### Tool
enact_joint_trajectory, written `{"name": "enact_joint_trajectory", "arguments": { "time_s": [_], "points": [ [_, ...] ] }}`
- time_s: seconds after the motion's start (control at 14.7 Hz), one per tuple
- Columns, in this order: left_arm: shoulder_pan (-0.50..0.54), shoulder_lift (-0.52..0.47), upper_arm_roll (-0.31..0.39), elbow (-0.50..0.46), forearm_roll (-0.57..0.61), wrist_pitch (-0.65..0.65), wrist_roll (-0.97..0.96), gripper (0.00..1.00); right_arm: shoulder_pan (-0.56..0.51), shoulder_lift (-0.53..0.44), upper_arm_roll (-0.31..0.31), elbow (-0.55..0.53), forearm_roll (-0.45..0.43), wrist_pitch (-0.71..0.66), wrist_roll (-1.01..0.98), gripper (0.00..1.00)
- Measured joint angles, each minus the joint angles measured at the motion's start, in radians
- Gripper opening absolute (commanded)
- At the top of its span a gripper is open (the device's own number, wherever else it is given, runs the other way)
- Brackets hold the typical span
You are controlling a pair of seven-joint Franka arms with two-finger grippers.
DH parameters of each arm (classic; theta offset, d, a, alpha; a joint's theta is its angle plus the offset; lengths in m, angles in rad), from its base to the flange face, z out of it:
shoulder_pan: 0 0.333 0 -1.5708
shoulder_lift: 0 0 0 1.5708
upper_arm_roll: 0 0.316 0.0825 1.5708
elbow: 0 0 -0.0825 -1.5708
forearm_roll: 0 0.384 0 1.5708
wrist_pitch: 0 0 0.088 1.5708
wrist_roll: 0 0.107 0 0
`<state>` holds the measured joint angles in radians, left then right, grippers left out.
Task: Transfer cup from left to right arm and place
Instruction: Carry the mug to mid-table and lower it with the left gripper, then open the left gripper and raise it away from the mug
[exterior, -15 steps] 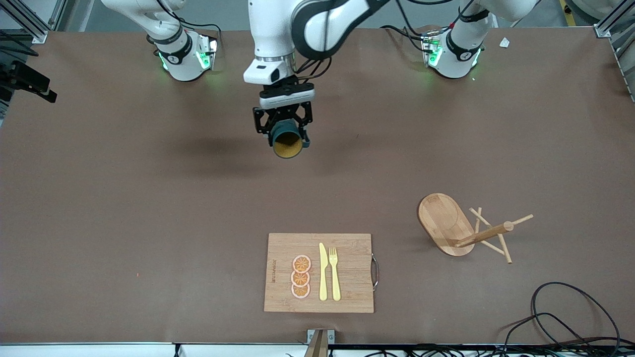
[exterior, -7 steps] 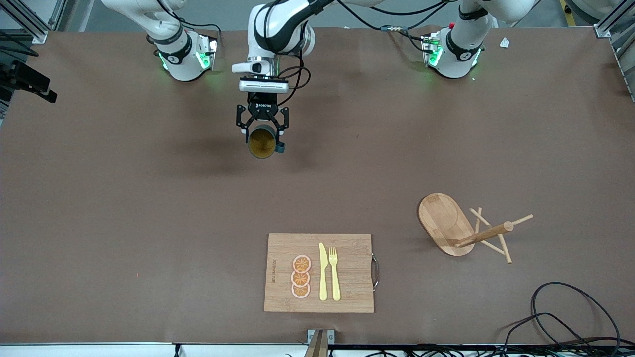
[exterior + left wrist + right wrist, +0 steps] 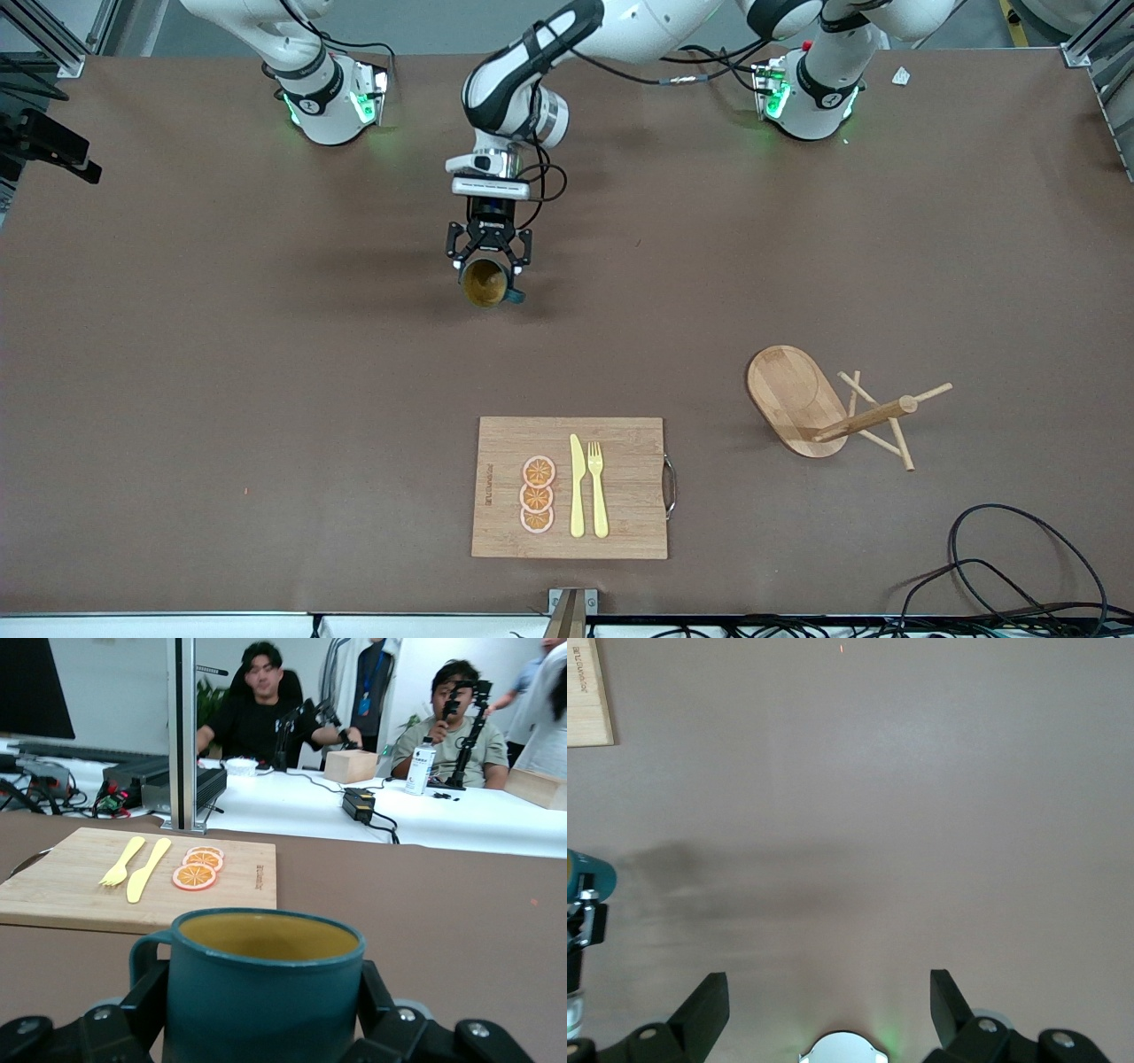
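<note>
Holding the cup (image 3: 485,283) tight in the left gripper (image 3: 488,258), lower over the table (image 3: 221,354) now; right gripper (image 3: 829,992) waiting wide open, high up and far from the cup.

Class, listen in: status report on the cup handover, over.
Left gripper shut on cup, over mid-table. Right gripper open, over bare table, cup not yet passed. Cutting board nearer the camera, nothing in the way.

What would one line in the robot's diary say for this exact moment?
left gripper: shut on cup, above bare table | right gripper: open, waiting, holding nothing | handover: not yet done
</note>
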<state>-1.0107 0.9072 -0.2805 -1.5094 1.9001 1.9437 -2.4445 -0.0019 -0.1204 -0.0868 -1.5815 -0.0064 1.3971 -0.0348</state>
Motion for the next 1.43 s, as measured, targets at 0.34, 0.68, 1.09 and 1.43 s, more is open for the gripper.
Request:
{"name": "enact_joint_trajectory", "arguments": {
  "time_s": [0.34,0.68,1.09,1.43],
  "points": [
    [-0.015,0.111,0.006,0.004,0.149,-0.111,-0.071,0.66,0.000,0.000,0.000,0.000,0.000,0.000,0.000,1.00],
    [-0.033,0.150,0.008,0.008,0.198,-0.181,-0.076,0.68,0.000,0.000,0.000,0.000,0.000,0.000,0.000,1.00],
    [-0.055,0.157,-0.011,0.014,0.093,-0.198,-0.061,0.99,0.000,0.000,-0.001,0.000,0.000,-0.001,0.000,1.00],
    [-0.070,0.125,-0.077,0.067,-0.194,-0.198,0.030,0.99,0.000,0.000,-0.002,0.004,0.000,0.000,0.001,1.00]
  ]
}}
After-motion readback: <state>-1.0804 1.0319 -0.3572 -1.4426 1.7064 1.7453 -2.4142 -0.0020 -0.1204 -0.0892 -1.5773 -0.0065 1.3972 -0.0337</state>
